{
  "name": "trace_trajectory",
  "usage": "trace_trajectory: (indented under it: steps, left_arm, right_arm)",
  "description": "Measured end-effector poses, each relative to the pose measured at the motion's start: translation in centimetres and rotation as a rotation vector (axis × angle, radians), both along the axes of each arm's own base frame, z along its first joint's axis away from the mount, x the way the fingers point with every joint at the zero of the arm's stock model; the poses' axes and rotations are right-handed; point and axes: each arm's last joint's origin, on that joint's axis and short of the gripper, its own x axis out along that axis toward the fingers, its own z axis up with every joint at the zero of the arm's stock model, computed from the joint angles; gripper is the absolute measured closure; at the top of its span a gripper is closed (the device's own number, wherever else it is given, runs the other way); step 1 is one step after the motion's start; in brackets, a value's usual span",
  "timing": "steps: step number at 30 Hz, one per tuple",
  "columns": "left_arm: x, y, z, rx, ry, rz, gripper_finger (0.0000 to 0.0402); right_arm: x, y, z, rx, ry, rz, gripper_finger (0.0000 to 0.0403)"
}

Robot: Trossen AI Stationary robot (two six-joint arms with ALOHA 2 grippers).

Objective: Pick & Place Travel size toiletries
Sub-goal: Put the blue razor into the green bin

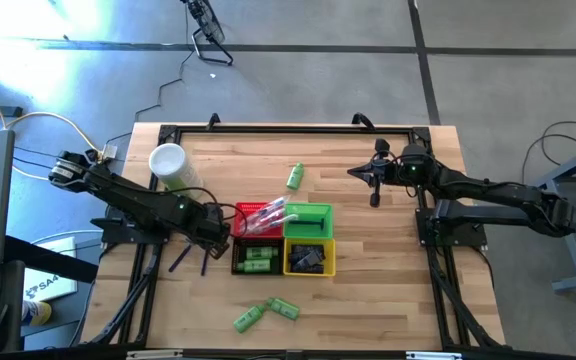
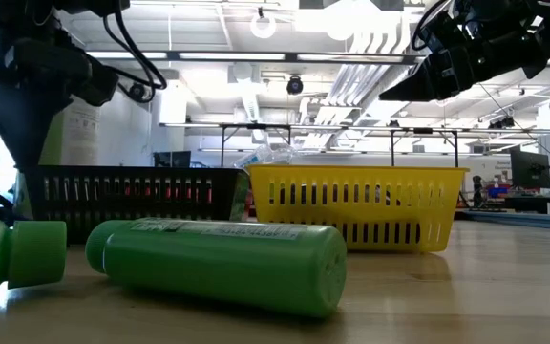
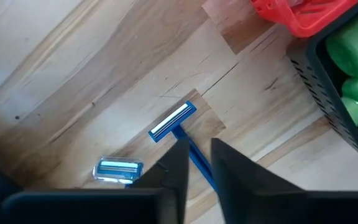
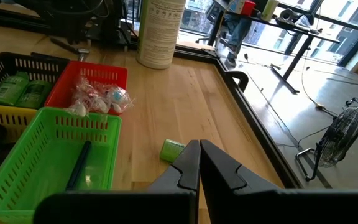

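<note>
The left gripper hangs low over the worktop, just left of the black basket. Its fingers stand slightly apart, above the handle of a blue razor that lies flat on the wood. A second razor head lies just beside it. From above, these show as two dark sticks on the worktop left of the baskets.

The right gripper hovers above the right rear part of the worktop, its fingers pressed together with nothing between them.

Four small baskets sit together mid-worktop: red and green behind, black and yellow in front. The black one holds green bottles, the red one clear-wrapped pinkish items, the green one a dark stick, and the yellow one dark packets.

One green bottle lies alone behind the baskets, near the right gripper. Two more bottles lie in front of the baskets near the front edge, close up in the low view. A white canister stands at the left rear.
</note>
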Motion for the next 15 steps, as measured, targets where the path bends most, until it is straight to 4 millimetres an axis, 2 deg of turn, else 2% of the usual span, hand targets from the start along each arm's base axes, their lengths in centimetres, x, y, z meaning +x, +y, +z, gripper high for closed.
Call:
trace_trajectory:
  steps: [9,15]
  left_arm:
    - [-0.06,-0.10,-0.03,-0.054,0.014,0.105,0.0229]
    - [-0.18,-0.51,-0.01,-0.195,0.068,0.211,0.0193]
  right_arm:
    - [0.00,-0.01,0.00,0.000,0.000,0.000,0.0399]
    - [0.00,0.00,0.00,0.000,0.000,0.000,0.0399]
